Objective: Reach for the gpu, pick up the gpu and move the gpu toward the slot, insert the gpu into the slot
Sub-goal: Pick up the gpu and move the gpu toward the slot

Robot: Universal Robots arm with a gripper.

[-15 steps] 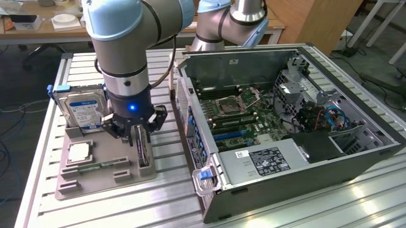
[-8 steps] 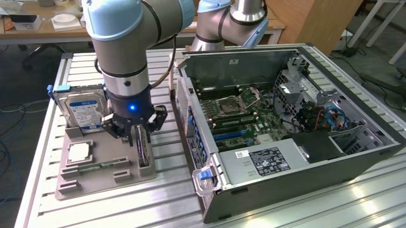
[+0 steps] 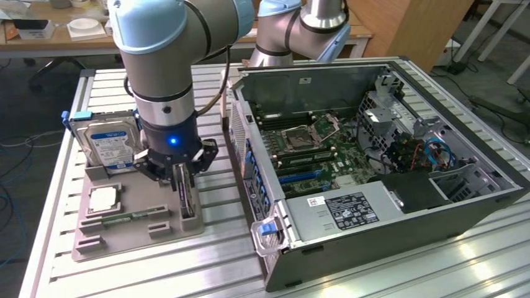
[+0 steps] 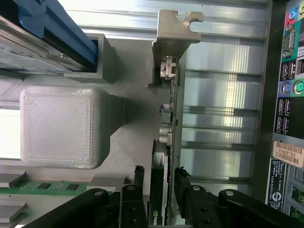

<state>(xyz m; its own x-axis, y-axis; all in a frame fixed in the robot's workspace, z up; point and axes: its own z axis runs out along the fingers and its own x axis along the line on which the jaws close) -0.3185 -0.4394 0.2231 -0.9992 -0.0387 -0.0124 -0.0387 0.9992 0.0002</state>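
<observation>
**A:** Where is the gpu?

**B:** The gpu [image 3: 188,205] stands on edge in a groove of the grey tray [image 3: 91,239]. The tray lies on the worktop [image 3: 149,273], toward the edge at the exterior view's left. In the wrist view the card's metal bracket [image 4: 173,33] sits at its far end, away from the arm.

**A:** And the gripper?

**B:** The gripper [image 3: 184,179] hangs straight down over the card. Its fingers [image 4: 137,178] stand on either side of the dark end, so the card is between them. The jaws are partly spread. One finger shows a clear gap to the card, and the other is just beside it. I see no firm grip.

**A:** What else is on the tray?

**B:** A hard drive [image 3: 106,143] with a blue label stands upright at the far end. A green memory stick [image 3: 124,218] stands on edge, near the card.

**A:** And the slot?

**B:** The slot [image 3: 300,177] is a blue strip on the motherboard [image 3: 331,149]. That board is inside the open computer case [image 3: 331,254], which rests on the worktop at the exterior view's right. The slot is well apart from the card.
</observation>
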